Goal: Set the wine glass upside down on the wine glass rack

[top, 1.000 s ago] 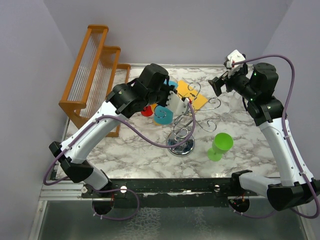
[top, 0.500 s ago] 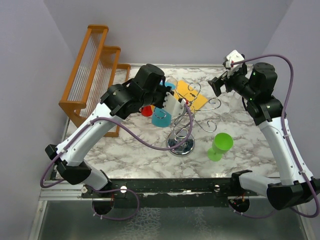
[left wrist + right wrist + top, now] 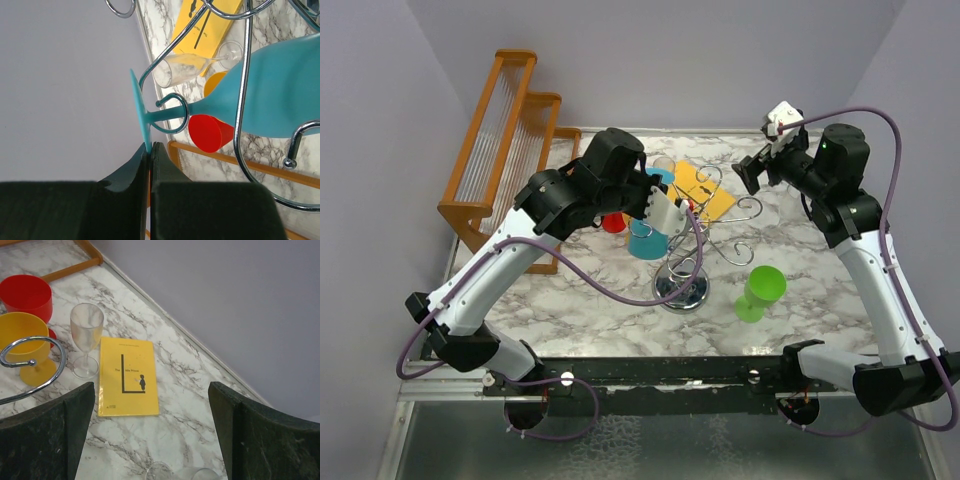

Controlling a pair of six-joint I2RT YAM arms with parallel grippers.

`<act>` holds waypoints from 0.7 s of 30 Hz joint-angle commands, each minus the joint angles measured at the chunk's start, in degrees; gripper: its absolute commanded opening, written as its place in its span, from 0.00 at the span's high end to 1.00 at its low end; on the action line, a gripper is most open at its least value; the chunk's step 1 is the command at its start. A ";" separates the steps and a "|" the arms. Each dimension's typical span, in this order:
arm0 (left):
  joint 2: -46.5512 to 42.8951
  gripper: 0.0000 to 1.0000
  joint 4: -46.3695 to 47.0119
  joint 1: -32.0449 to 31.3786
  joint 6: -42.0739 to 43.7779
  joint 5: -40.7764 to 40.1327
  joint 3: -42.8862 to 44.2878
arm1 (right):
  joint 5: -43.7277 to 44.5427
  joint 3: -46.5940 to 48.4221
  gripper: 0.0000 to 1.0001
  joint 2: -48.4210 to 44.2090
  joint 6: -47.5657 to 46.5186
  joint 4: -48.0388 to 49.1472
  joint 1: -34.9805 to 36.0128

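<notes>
- A green glass [image 3: 758,292] stands upright on the table [image 3: 790,240], nearest the arm bases
- The wine glass rack [image 3: 682,290] stands mid-table, and the blue wine glass [image 3: 270,95] has its stem threaded through one curled arm
- The left pincer [image 3: 150,149] is clamped on the rim of the foot; releasing and backing out looks like all that is left
- Far back, the right pincer [image 3: 151,390] gapes wide, holding nothing

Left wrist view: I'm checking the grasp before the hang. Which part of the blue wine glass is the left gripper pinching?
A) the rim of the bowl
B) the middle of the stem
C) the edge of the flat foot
C: the left gripper is shut on the edge of the disc-shaped foot of the blue wine glass, with stem and bowl beyond its fingers.
</notes>
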 commanded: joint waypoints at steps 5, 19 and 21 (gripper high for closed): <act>-1.65 0.99 -3.13 -0.43 -0.59 5.51 0.09 | -4.89 2.51 0.05 0.99 1.76 -1.82 -0.17; -2.52 0.91 -2.43 -0.42 -0.76 4.74 -4.95 | -5.25 2.62 0.05 0.89 2.57 -1.18 -0.18; -2.63 0.90 -2.59 -0.42 -0.85 5.07 -4.99 | -5.20 2.38 0.05 0.79 2.65 -1.02 -0.17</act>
